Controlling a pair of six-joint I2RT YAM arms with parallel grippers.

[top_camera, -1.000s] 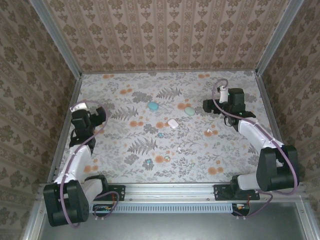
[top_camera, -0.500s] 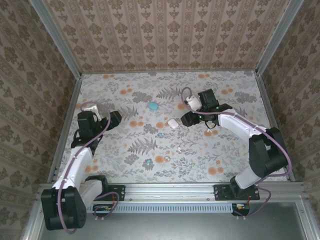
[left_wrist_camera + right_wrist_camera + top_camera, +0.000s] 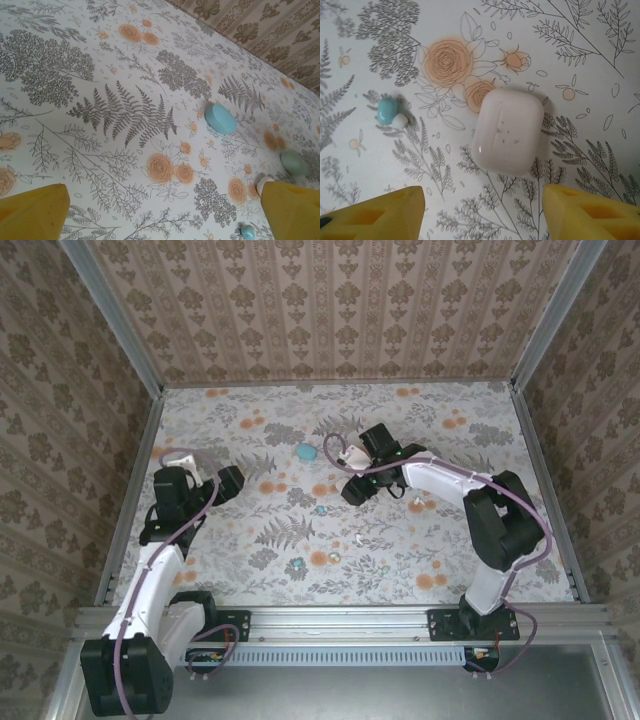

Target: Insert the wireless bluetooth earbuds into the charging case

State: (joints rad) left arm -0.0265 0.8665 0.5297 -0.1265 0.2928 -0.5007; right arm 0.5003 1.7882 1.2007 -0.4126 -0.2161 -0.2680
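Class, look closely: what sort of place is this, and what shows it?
Probably a staged robot test booth, not a home: wallpapered panels in a metal frame, left arm and right arm bolted to a rail, a pink case on a floral table cover.

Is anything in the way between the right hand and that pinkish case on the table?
Nothing visible. The right hand, open, faces the pale pink case directly; the teal earbud lies off to one side.
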